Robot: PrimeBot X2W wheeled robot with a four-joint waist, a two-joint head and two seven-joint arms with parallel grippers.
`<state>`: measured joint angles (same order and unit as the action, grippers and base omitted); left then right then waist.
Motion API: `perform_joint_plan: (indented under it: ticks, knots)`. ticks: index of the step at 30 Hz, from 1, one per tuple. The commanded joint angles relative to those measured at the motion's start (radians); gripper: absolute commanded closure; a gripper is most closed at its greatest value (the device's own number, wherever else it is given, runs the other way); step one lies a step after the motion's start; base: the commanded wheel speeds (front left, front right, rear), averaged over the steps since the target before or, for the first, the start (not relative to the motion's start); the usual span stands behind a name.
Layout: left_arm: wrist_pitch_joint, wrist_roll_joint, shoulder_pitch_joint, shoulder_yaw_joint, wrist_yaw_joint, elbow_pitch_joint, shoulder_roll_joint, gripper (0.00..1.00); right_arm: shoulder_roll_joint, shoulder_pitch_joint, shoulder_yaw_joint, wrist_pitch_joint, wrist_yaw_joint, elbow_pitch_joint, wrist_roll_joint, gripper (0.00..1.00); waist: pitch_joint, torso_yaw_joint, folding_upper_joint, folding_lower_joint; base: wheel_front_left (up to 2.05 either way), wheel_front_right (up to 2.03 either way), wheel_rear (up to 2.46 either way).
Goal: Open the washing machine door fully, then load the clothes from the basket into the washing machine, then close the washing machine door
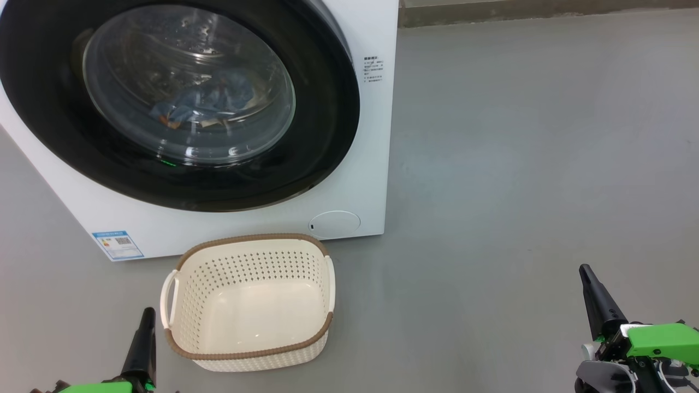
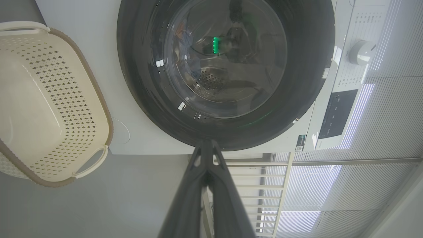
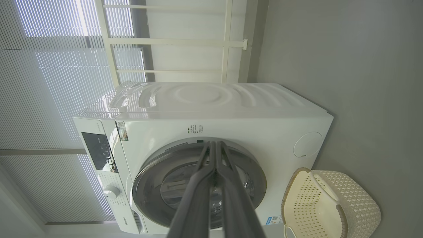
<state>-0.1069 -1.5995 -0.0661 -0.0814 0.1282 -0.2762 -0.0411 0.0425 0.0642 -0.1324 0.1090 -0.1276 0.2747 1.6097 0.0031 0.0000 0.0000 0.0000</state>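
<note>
Head view: the washing machine door is closed at far left, the clothes seen through it, the basket empty on the floor just before it; left end effector and right end effector sit near, both pinched shut, gripping nothing. Left wrist view: fingers pressed together. Right wrist view: the same

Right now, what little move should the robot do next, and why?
Probably just roll back a little, because the job looks finished. The basket is empty. The clothes show through the washing machine door, which looks closed flat against the washing machine. The left pincer and right pincer are both shut, holding nothing, low and apart from the machine.
</note>
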Motion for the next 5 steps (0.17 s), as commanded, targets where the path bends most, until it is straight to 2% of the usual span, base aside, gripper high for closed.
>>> perform_joint_plan:
  ticks: [1, 5]
  knots:
    - [-0.006, -0.009, -0.042, -0.032, 0.003, 0.031, -0.009, 1.0, 0.008, 0.044, 0.018, 0.005, -0.003, -0.03, -0.002, 1.0, 0.0, 0.0, 0.0, 0.0, 0.0, 0.0, 0.0]
    - [-0.006, -0.009, -0.042, -0.032, 0.003, 0.031, -0.009, 1.0, 0.008, 0.044, 0.018, 0.005, -0.003, -0.03, -0.002, 1.0, 0.0, 0.0, 0.0, 0.0, 0.0, 0.0, 0.0]
